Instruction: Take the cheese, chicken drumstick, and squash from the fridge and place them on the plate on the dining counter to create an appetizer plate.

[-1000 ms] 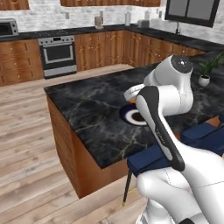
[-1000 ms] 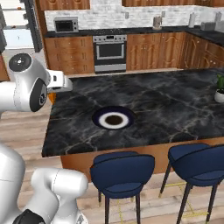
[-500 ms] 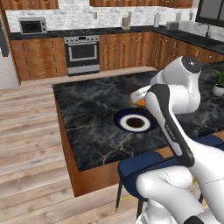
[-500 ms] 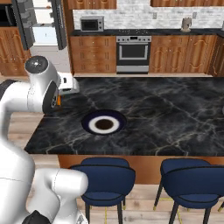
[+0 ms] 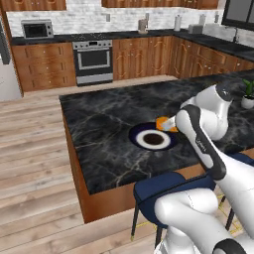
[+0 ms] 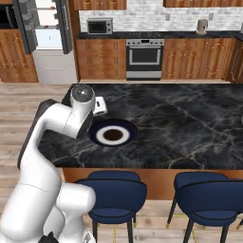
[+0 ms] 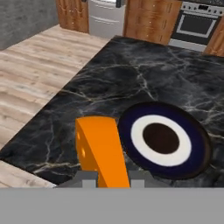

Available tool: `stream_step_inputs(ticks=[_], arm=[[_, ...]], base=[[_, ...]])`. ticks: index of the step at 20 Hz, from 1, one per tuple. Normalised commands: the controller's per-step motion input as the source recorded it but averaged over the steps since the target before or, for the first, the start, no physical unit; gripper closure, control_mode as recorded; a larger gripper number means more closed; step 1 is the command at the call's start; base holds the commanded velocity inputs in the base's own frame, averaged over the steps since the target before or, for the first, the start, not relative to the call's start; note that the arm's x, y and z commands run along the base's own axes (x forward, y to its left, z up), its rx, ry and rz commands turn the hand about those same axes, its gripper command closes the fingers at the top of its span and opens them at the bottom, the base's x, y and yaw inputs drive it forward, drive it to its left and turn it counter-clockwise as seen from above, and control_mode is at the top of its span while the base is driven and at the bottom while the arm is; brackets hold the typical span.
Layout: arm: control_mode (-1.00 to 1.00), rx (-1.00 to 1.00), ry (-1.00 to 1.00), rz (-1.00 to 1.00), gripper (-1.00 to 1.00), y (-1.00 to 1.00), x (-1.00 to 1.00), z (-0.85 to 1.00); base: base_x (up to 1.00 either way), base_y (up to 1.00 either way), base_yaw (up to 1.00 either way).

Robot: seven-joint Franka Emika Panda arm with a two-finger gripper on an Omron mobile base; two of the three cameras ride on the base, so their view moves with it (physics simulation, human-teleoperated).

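White arm (image 5: pixel 198 139) rises from the base, elbow bent high, wrist angled downward; gripper (image 7: pixel 113 177) clamped on the cheese (image 7: pixel 101 151) (fingertips barely visible).

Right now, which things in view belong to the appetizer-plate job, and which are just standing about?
Job:
- cheese, clamped in the gripper
- plate, nothing on it
- dining counter
- fridge, door open

Standing about:
- stools
- oven
- microwave
- potted plant
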Motion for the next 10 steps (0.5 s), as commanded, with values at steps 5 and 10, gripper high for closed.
stream_step_inputs(ticks=[5,10], arm=[[-1.0,-0.01,0.0,0.01,1.0,-0.14,0.84,-0.82],[-1.0,0.0,0.0,0.0,1.0,-0.1,0.94,-0.6]], base=[[0.0,0.0,0.0],[0.0,0.0,0.0]])
